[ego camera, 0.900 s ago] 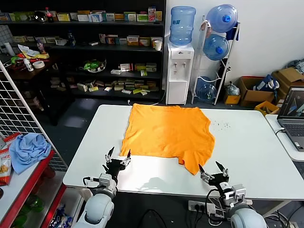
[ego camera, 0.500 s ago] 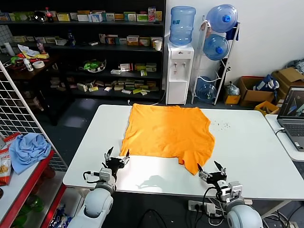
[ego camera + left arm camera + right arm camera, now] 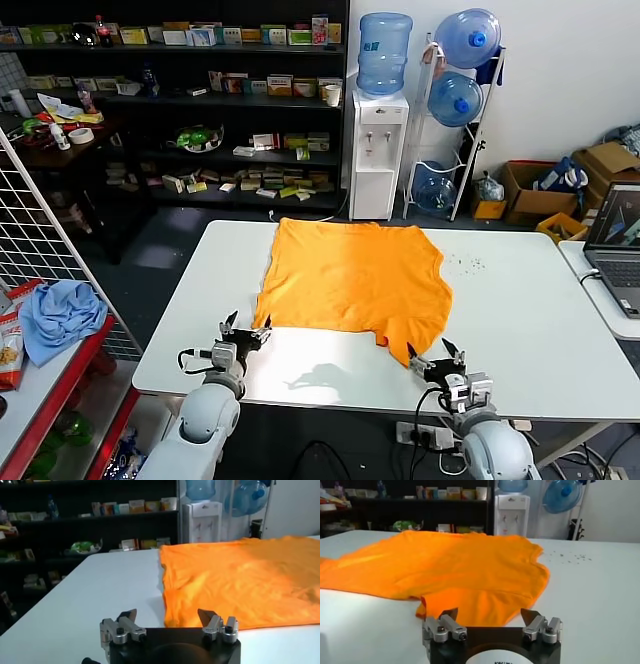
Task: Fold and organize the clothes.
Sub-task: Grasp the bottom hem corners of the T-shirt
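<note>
The orange T-shirt (image 3: 352, 282) lay spread flat on the white table (image 3: 520, 330), straight ahead of both pincers. The left pincer (image 3: 245, 328) stood open, empty, just short of the near corner. The right pincer (image 3: 434, 352), also open and empty, faced the drooping sleeve and looked slightly nearer the cloth. The cotton was soft, matte and faintly wrinkled.

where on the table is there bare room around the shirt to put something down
Bare: the table's left strip beside the shirt, the wide right side out to the laptop, and the near strip between the two hands. Crowded: the near corners, where the open left hand and open right hand sit at the shirt's edge.
</note>
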Action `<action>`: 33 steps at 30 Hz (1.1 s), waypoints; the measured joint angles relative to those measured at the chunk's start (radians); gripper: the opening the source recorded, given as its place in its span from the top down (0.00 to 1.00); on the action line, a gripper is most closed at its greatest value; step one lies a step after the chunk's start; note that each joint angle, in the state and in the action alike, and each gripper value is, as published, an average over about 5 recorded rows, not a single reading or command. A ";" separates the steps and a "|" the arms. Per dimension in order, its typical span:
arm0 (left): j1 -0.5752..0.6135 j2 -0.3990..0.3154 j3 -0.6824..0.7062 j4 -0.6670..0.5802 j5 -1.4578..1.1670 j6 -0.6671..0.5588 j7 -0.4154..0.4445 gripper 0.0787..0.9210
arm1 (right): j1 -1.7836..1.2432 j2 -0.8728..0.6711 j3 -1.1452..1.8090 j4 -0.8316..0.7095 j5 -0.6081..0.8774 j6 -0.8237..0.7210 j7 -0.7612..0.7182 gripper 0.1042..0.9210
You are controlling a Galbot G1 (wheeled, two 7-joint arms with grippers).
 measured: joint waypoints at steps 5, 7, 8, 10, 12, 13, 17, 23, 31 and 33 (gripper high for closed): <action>0.002 -0.004 0.002 0.001 -0.009 0.020 0.000 0.12 | 0.001 0.003 -0.003 -0.002 -0.006 -0.009 0.008 0.23; 0.003 -0.006 0.003 0.001 -0.009 0.024 0.001 0.12 | 0.000 0.005 -0.003 -0.002 -0.008 -0.012 0.011 0.30; 0.004 -0.006 0.003 0.001 -0.009 0.025 0.001 0.13 | 0.000 0.006 -0.004 -0.002 -0.009 -0.013 0.013 0.34; 0.004 -0.007 0.004 0.002 -0.008 0.026 0.004 0.18 | -0.001 0.008 -0.004 -0.001 -0.011 -0.016 0.016 0.40; 0.003 -0.007 0.004 0.005 -0.006 0.027 0.007 0.23 | -0.003 0.009 -0.004 0.001 -0.014 -0.019 0.020 0.48; 0.004 -0.007 0.005 0.006 -0.004 0.027 0.008 0.28 | -0.005 0.010 -0.004 0.003 -0.016 -0.021 0.021 0.51; 0.008 -0.008 0.007 0.009 0.000 0.027 0.011 0.41 | -0.011 0.009 -0.004 0.010 -0.023 -0.027 0.026 0.66; 0.019 -0.011 0.007 0.009 0.005 0.021 0.016 0.61 | -0.013 0.008 -0.003 0.009 -0.033 -0.033 0.031 0.87; 0.038 0.000 0.002 -0.005 0.006 0.006 0.019 0.89 | -0.025 0.008 0.001 0.014 -0.037 -0.033 0.036 0.98; 0.045 0.005 0.003 -0.013 0.006 0.003 0.019 0.94 | -0.030 0.006 0.001 0.020 -0.038 -0.033 0.035 0.98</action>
